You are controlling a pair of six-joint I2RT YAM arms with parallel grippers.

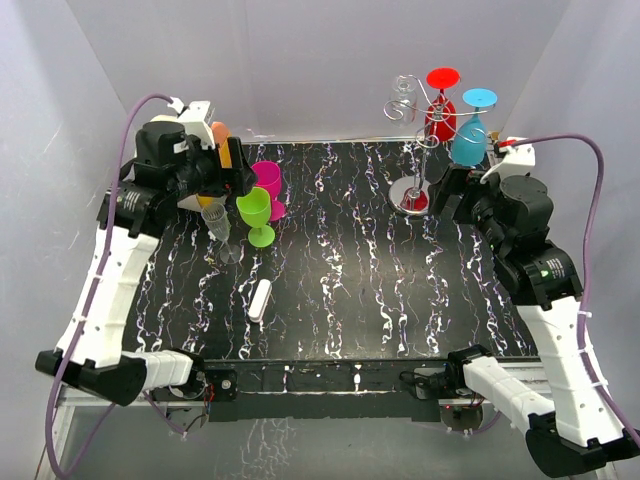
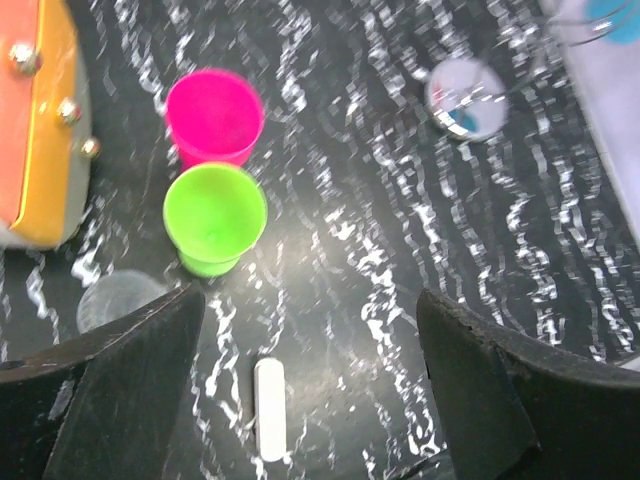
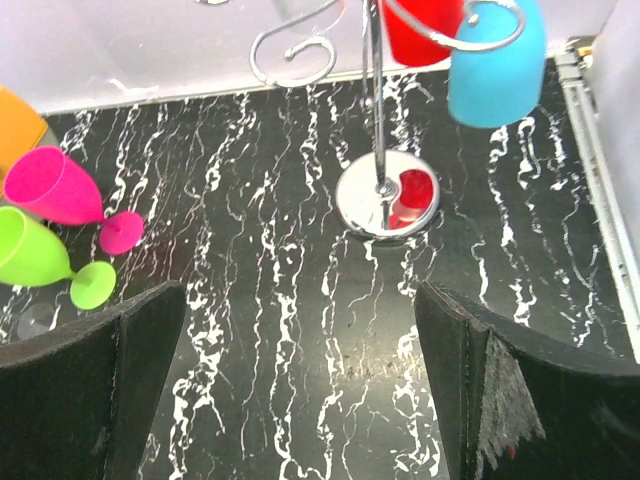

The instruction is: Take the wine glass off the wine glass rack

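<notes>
The silver wire wine glass rack (image 1: 418, 150) stands at the back right on its round shiny base (image 3: 387, 195). A red wine glass (image 1: 440, 112) and a blue wine glass (image 1: 469, 140) hang upside down from its scroll arms. In the right wrist view the blue glass (image 3: 495, 60) hangs right of the pole and the red glass (image 3: 420, 30) hangs behind it. My right gripper (image 3: 300, 300) is open and empty, just in front of the rack (image 1: 447, 192). My left gripper (image 2: 312, 310) is open and empty, high over the table's left side (image 1: 205, 200).
A pink glass (image 1: 267, 182), a green glass (image 1: 255, 215) and a clear glass (image 1: 215, 222) stand upright at the back left. An orange and cream drum (image 2: 40, 120) sits beside them. A small white bar (image 1: 261, 300) lies on the black marbled table (image 1: 350, 290).
</notes>
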